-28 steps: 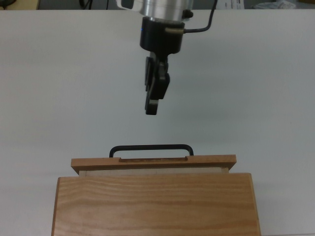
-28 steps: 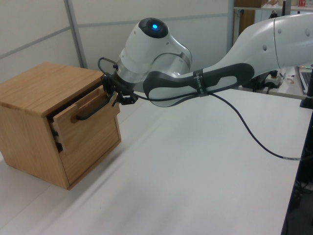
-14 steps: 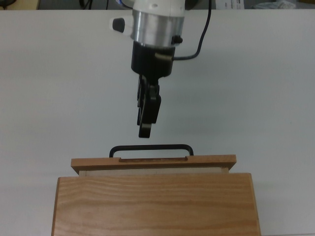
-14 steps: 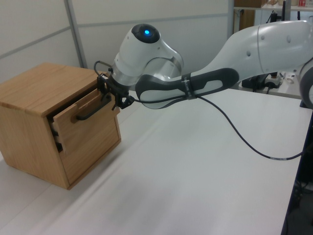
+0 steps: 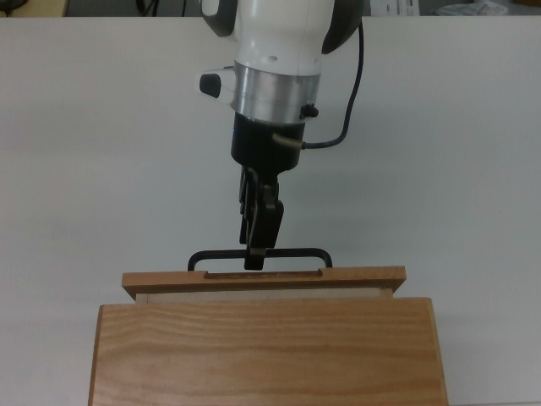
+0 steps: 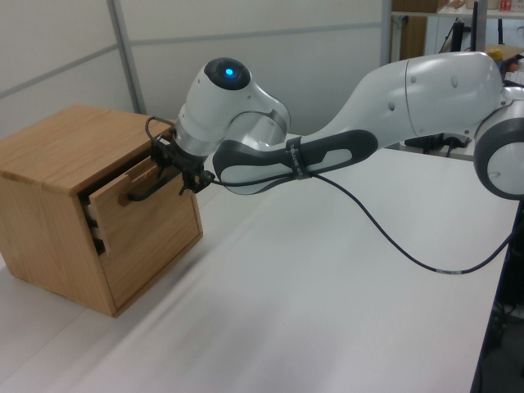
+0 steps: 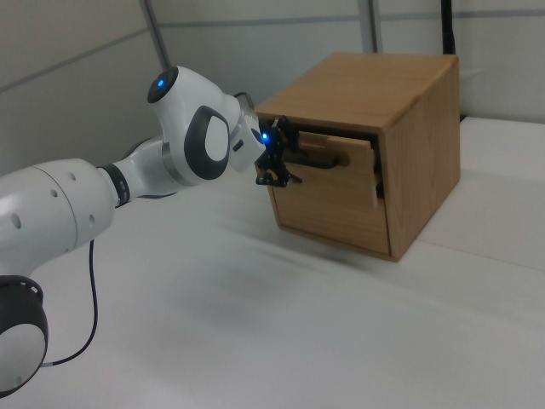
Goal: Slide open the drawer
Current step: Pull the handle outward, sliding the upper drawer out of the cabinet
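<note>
The drawer (image 5: 355, 277) is a light wooden box with a flat front panel, pulled out a little from the cabinet (image 5: 270, 351); a narrow gap shows behind the panel. Its thin black U-shaped handle (image 5: 300, 252) sticks out toward the arm. My gripper (image 5: 254, 258) points down the top view at the handle, with its tip reaching the bar just left of the middle. In the left view the gripper (image 6: 182, 168) is at the handle (image 6: 146, 193) on the drawer (image 6: 143, 214). In the right view the gripper's open fingers are around the handle (image 7: 328, 158).
The cabinet stands on a white table (image 5: 101, 152). A black cable (image 6: 385, 241) hangs from the arm and trails over the table. Wall panels (image 6: 74, 49) stand behind the cabinet. At the left view's far right stands a black post (image 6: 517, 155).
The arm has moved down the top view toward the drawer, and the gripper's tip has gone from well short of the handle to right at the bar. The drawer has not moved.
</note>
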Robot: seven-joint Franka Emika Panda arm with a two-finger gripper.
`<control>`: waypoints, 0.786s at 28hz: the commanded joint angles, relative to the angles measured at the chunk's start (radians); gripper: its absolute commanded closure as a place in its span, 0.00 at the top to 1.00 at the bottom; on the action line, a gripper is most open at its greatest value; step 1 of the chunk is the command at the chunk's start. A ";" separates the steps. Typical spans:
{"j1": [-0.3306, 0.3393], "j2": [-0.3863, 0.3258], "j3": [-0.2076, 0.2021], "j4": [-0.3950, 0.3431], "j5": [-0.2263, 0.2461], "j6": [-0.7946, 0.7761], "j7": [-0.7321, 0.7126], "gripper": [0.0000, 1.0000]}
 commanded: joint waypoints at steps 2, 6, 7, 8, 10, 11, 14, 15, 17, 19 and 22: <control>0.005 0.045 0.001 0.040 -0.016 0.001 -0.010 0.14; 0.016 0.046 0.002 0.040 -0.016 -0.004 -0.006 0.00; 0.019 0.044 0.001 0.040 -0.014 -0.005 -0.006 0.00; 0.019 0.042 0.002 0.040 -0.014 -0.007 -0.004 0.00; 0.019 0.032 0.004 0.035 -0.013 -0.010 -0.003 0.00; 0.019 0.027 0.004 0.035 -0.013 -0.010 -0.003 0.00; 0.018 0.013 0.011 0.026 -0.011 -0.010 -0.003 0.00; 0.016 0.001 0.011 0.009 -0.010 -0.012 -0.003 0.00; 0.015 -0.013 0.011 -0.008 -0.008 -0.012 -0.003 0.00; 0.013 -0.031 0.011 -0.029 -0.007 -0.012 -0.001 0.00; 0.010 -0.072 0.011 -0.080 -0.005 -0.012 -0.001 0.00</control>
